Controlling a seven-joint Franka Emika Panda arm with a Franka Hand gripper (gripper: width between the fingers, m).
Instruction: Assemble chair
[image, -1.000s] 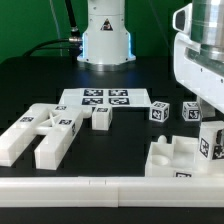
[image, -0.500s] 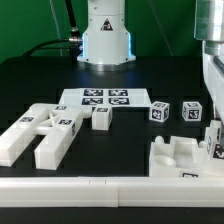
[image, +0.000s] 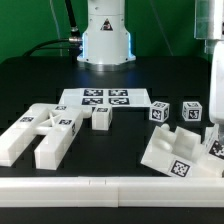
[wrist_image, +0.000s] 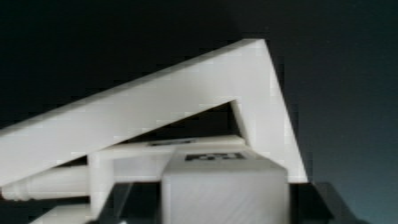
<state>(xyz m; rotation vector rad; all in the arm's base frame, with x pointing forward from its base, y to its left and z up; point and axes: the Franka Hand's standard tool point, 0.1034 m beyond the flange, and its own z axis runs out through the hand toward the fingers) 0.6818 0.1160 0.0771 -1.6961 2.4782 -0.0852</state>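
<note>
- The fingers (image: 214, 122) come down at the exterior view's right edge and appear clamped on a separate upright piece at the right of the notched block (image: 172, 150). The pads themselves are cut off by the frame, so how narrow the gap is cannot be read directly.
- The notched block sits near the front on the exterior view's right. It is turned at an angle, level on the desk (image: 30, 80), and a tag faces the camera.
- In the wrist view the corner of the white border rail shows as a sloping white wedge with the held piece and its tag under it, which fits a tight hold.
- The step looks like letting go of the upright chair part. The hand is still, so the fingers should open next, with no lift of the part.
- The two cubes (image: 160, 111) (image: 192, 112) stand just beyond the block, so a swing toward the far side risks knocking them.
- The forked piece (image: 40, 132) and the short block (image: 101, 118) lie well apart, on the exterior view's left and in front of the marker board (image: 100, 98). A move that way should pass on the near side of the cubes.
</note>
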